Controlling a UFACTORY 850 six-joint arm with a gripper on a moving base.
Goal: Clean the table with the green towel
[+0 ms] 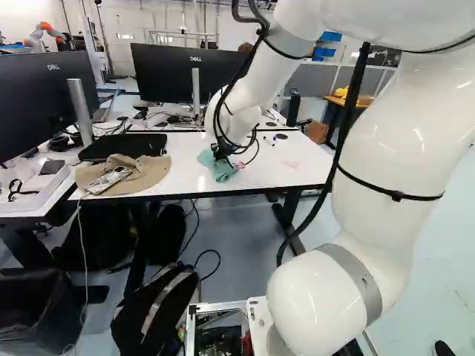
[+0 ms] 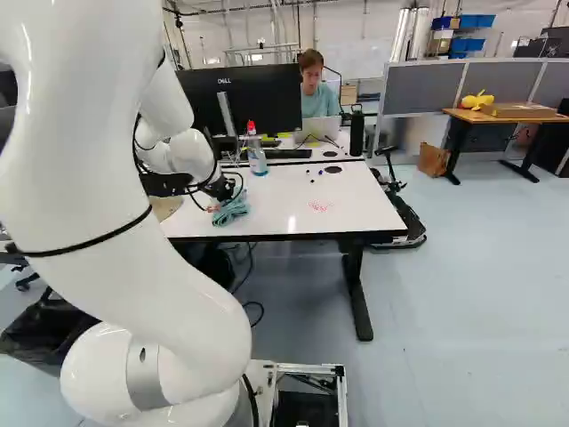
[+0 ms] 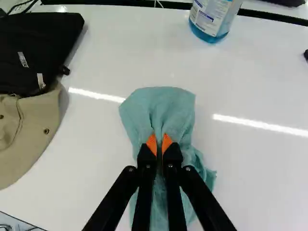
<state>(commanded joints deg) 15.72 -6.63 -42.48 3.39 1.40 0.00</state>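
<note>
Upright bottle (image 3: 211, 17), blue liquid (image 3: 204, 35) inside, on white bench (image 2: 289, 205). Black bin (image 1: 33, 300), contents too dark to tell. Red cap (image 2: 251, 127) of bottle: right base view only. Patterned flat item (image 1: 109, 180) on tan hat (image 1: 152, 172): left base view only. White arm (image 1: 393, 141), reaching forward over bench; tool (image 2: 222, 192) angled down, closed on green towel (image 3: 159, 108), pinched between orange pads (image 3: 151, 144), cloth spread beneath.
</note>
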